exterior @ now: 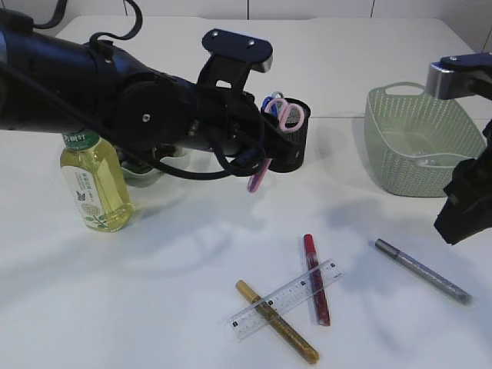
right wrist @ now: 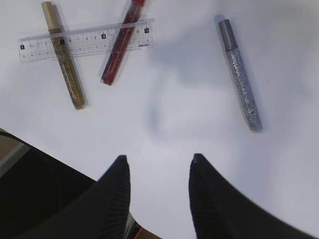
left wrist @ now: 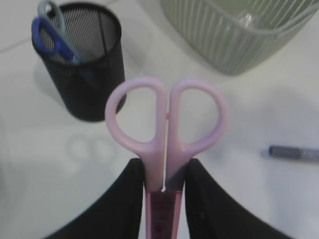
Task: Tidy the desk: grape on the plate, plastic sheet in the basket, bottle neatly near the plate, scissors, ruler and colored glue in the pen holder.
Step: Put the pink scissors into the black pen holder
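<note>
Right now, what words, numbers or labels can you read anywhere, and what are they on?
ruler: scale numbers printed along it, too small to read for sure; a short word at its right end is blurred.
bottle: green cap band with white characters and a leaf picture on the label, both too small to read.
Nothing legible elsewhere.
</note>
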